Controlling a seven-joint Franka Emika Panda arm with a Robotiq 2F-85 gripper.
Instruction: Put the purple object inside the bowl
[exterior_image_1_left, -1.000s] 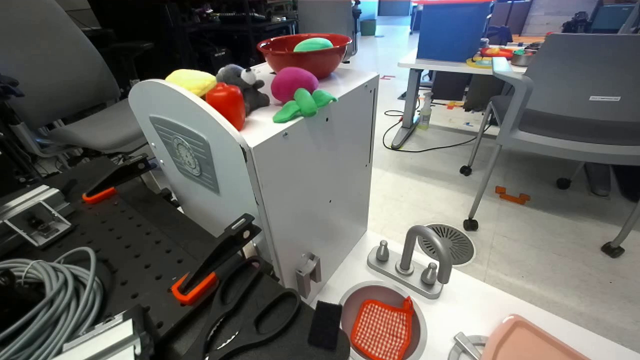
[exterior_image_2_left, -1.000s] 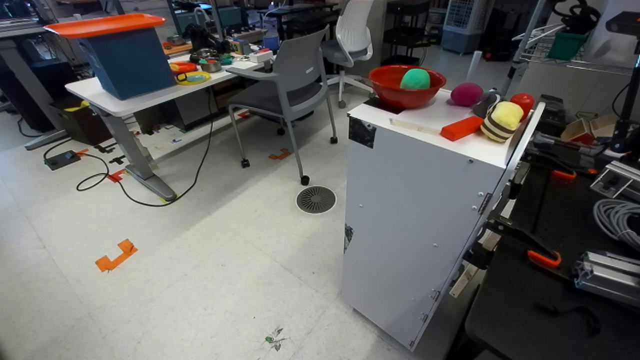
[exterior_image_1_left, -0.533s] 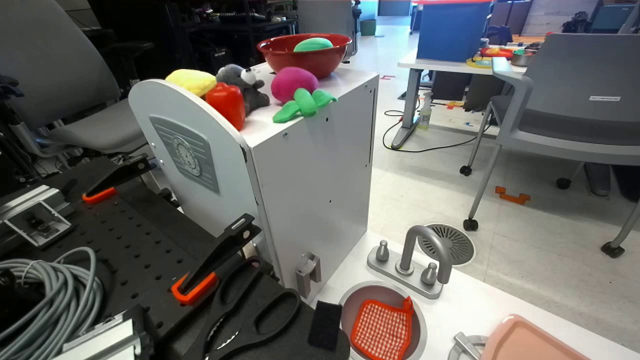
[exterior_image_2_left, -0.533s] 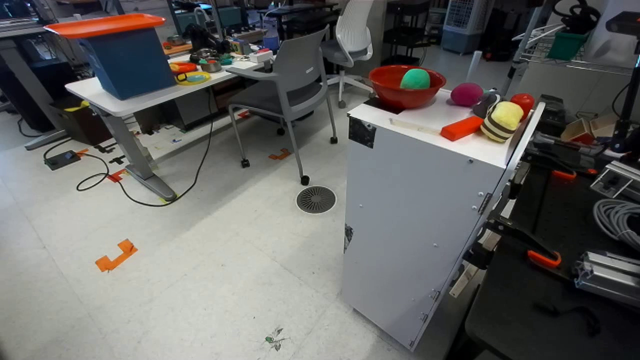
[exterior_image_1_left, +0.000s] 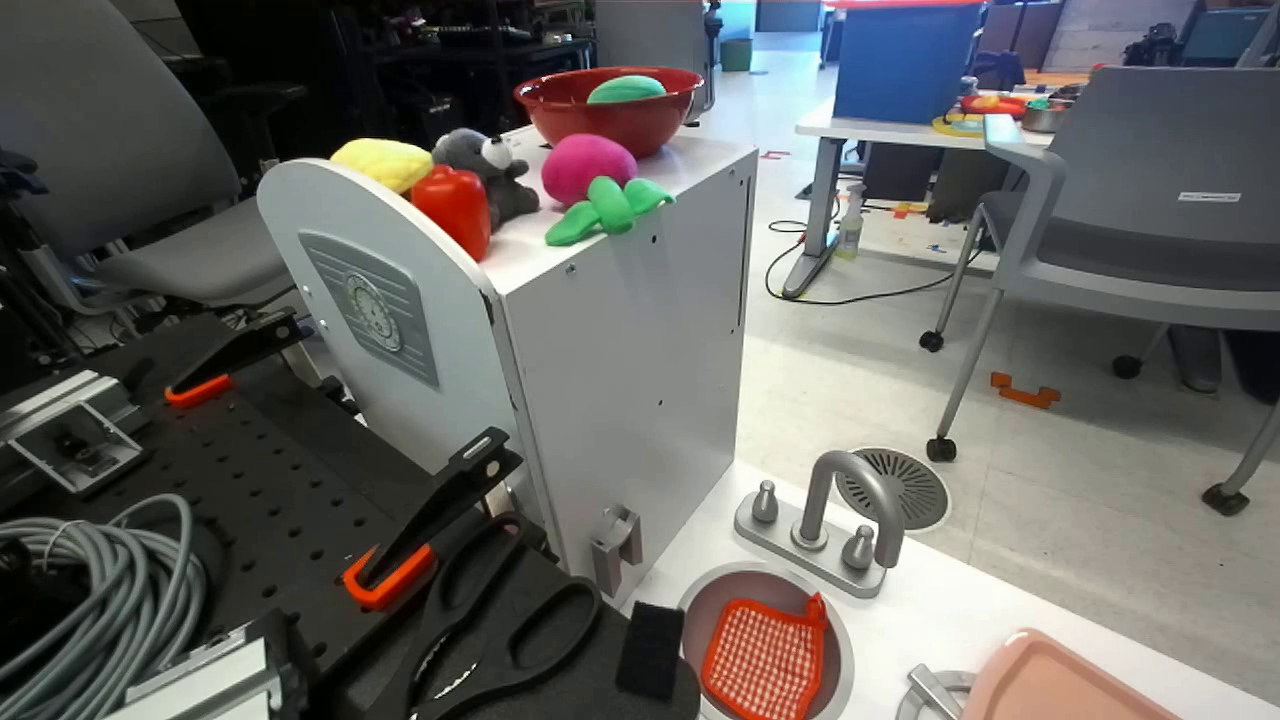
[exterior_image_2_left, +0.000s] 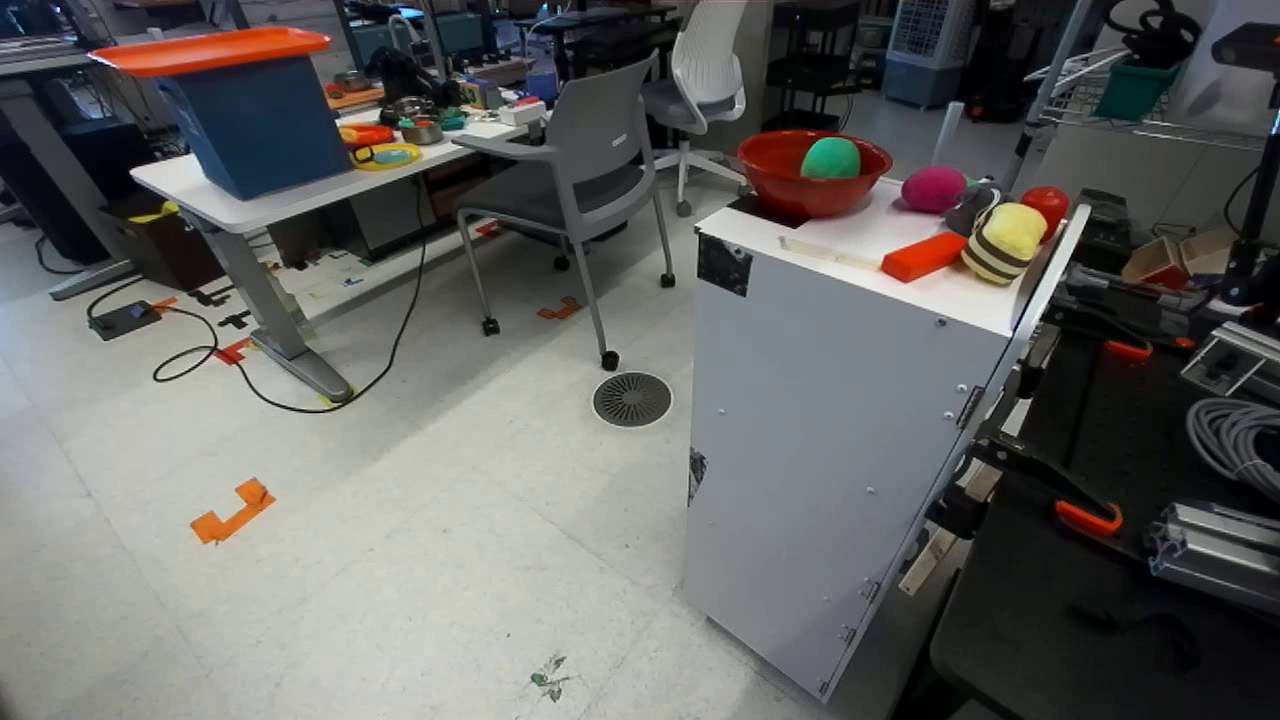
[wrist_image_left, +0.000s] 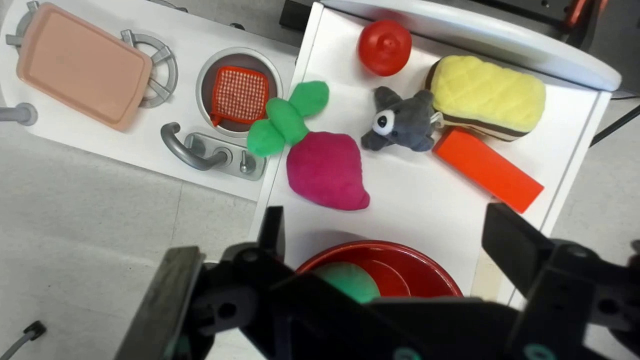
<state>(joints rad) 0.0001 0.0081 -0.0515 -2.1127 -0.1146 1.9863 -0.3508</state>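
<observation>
Pincer (wrist_image_left: 389, 235) spread wide, empty; plush beet (wrist_image_left: 327, 170), leafy end past edge of desk (wrist_image_left: 425, 200), may fall if nudged outward en route to red bowl (wrist_image_left: 422, 270).

Toy beet (wrist_image_left: 327, 170) just beside the bowl (exterior_image_2_left: 815, 197), on the cabinet top (wrist_image_left: 410, 210)

Light is bright but uneven. In an exterior view, the far floor (exterior_image_1_left: 790, 90) is nearly washed out, the left bg (exterior_image_1_left: 300, 50) v. dark. In both exterior views the top of the cabinet (exterior_image_2_left: 830, 430) is brighter than its sides, i.e. mostly overhead light. In wrist view, the bowl (wrist_image_left: 420, 275) makes a soft shadow; the gripper (wrist_image_left: 385, 235) is dark & slightly blurred.
</observation>
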